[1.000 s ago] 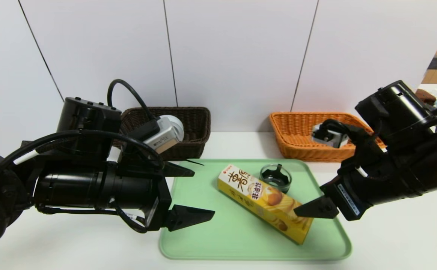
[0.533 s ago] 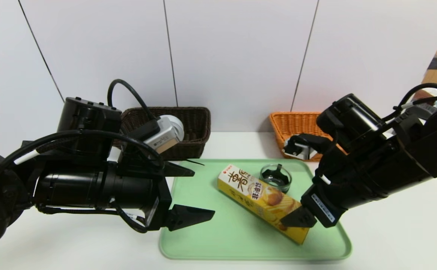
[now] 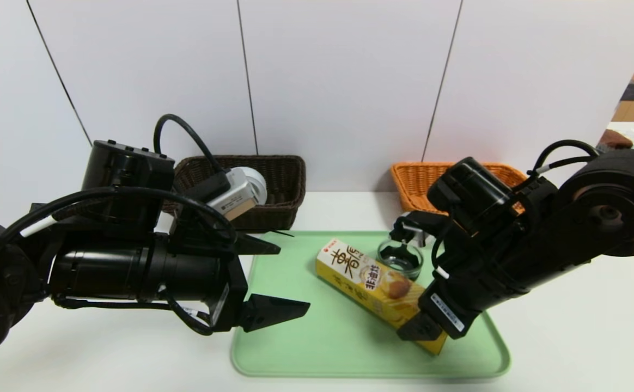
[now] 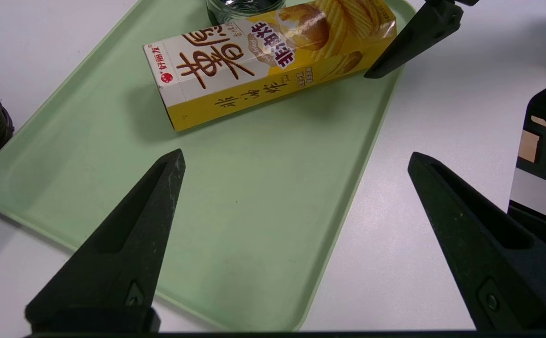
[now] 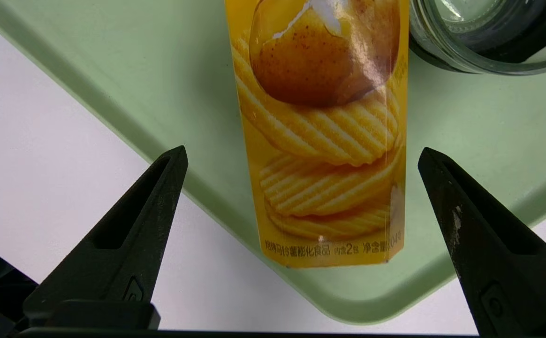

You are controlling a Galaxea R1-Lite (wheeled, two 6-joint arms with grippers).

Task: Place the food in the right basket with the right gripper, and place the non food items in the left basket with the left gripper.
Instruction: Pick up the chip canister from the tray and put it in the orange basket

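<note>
Pale green, the tray (image 3: 295, 348) is what everything else here sits around. On it lies the yellow snack box (image 3: 388, 294), slanting across, its white end toward the tray's far side. The small clear glass dish (image 3: 398, 257), dark inside, stands on the tray just beside the box. The right gripper (image 5: 302, 149) is over the tray at the box's nearer end, fingers spread wide on either side of the box and holding nothing. The left gripper (image 4: 296, 152) hangs over the tray's left side, its fingers wide apart too, with nothing between them. Behind the tray, on the white counter (image 3: 344, 209), the dark brown basket (image 3: 265, 220) stands to the left and the orange wicker basket (image 3: 409, 190) to the right.
</note>
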